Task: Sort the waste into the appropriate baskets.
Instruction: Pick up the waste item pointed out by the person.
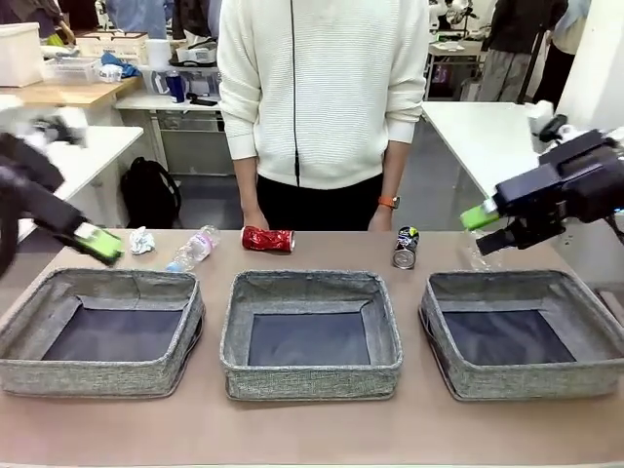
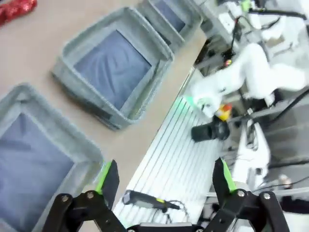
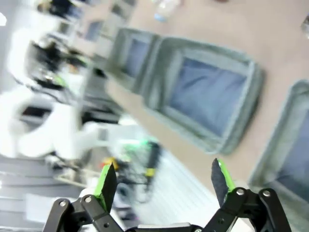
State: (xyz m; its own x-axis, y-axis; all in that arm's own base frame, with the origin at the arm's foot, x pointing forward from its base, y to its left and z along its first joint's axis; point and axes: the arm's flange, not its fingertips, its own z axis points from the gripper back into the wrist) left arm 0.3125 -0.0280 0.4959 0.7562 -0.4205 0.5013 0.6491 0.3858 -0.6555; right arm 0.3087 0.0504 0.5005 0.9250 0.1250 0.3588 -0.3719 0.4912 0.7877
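Three grey woven baskets stand in a row near me: left [image 1: 97, 375], middle [image 1: 312, 378], right [image 1: 526, 380]. Beyond them the waste lies along the far edge: a white paper wad [image 1: 142, 240], a clear bottle [image 1: 193, 249], a dented red can [image 1: 267, 239], a dark can [image 1: 405, 248] and a faint clear cup [image 1: 475, 256]. My left gripper [image 1: 97, 244] hovers blurred above the left basket's far corner, by the wad. It stands open and empty in its wrist view [image 2: 165, 179]. My right gripper [image 1: 485, 229] hangs over the cup, also open and empty [image 3: 164, 181].
A person in a white sweater [image 1: 322, 88] stands at the far side, hands resting near the table edge. The left wrist view looks down on three baskets [image 2: 96, 104] and the table's near edge, with the robot's base [image 2: 251, 72] beyond.
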